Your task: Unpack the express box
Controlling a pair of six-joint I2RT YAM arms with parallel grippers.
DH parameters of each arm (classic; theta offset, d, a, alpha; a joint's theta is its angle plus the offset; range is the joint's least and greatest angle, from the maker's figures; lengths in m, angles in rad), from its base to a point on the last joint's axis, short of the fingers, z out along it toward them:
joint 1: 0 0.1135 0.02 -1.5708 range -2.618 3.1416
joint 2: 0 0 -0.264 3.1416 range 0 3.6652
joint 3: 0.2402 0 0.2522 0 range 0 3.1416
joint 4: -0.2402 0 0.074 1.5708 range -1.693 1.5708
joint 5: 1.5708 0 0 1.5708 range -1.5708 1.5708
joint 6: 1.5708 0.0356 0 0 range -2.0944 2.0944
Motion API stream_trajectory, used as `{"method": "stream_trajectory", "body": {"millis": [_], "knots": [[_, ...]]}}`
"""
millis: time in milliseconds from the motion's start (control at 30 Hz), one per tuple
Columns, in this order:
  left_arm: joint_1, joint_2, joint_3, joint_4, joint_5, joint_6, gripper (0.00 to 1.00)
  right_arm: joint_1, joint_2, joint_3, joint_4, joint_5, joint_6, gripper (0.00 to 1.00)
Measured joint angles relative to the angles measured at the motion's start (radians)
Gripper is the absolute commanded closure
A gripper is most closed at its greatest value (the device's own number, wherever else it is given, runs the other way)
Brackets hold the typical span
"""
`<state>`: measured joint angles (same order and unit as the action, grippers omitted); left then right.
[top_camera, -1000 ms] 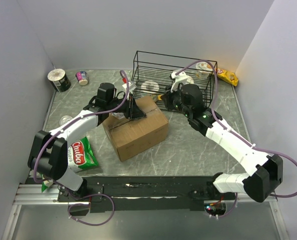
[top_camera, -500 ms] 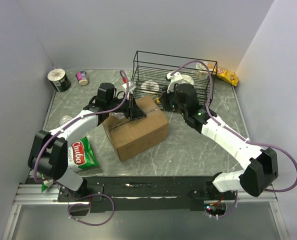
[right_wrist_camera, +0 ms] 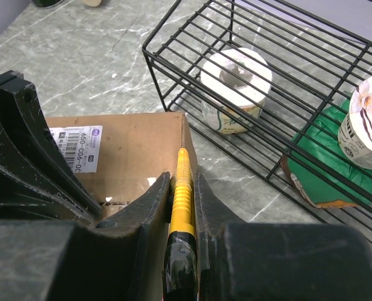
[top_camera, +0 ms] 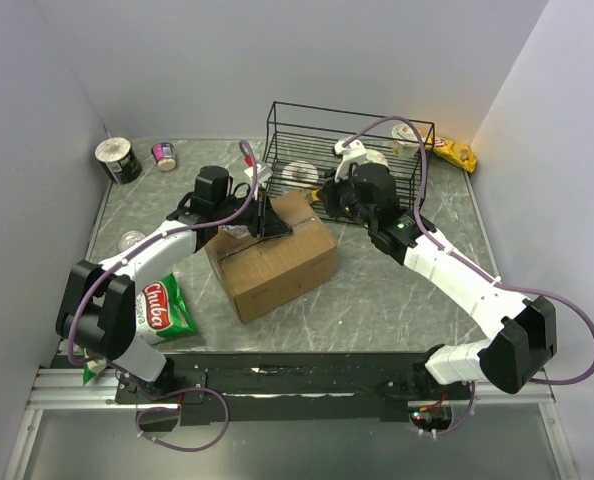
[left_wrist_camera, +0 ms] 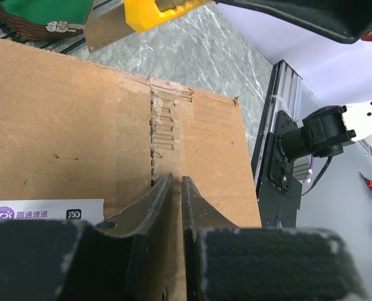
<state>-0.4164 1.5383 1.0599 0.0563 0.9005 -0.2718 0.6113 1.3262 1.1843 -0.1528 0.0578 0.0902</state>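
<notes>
Unopened cardboard box (top_camera: 272,255) sits just in front of wire basket (top_camera: 349,118), flaps shut. On box top rests left gripper (left_wrist_camera: 176,179), fingers nearly together, nothing seen between them. Beside it, right gripper (right_wrist_camera: 181,175) clamps yellow cutter (right_wrist_camera: 181,188), tip at box edge nearest basket. Step judged: slitting seam. Next move likely needs shallow blade drawn along seam, left arm bracing box.

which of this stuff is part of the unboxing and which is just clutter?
Job: express box, yellow cutter held in the right claw, left claw at the box top.
Lying about: wire basket and its contents, Chuba bag, can, small cup, yellow packet.
</notes>
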Motion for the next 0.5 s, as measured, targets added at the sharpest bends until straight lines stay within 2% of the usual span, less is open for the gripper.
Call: {"method": "stream_trajectory", "body": {"millis": [500], "knots": [[0.0, 0.002, -0.005, 0.011, -0.007, -0.013, 0.85, 0.004, 0.0, 0.0, -0.037, -0.012, -0.003, 1.0]]}}
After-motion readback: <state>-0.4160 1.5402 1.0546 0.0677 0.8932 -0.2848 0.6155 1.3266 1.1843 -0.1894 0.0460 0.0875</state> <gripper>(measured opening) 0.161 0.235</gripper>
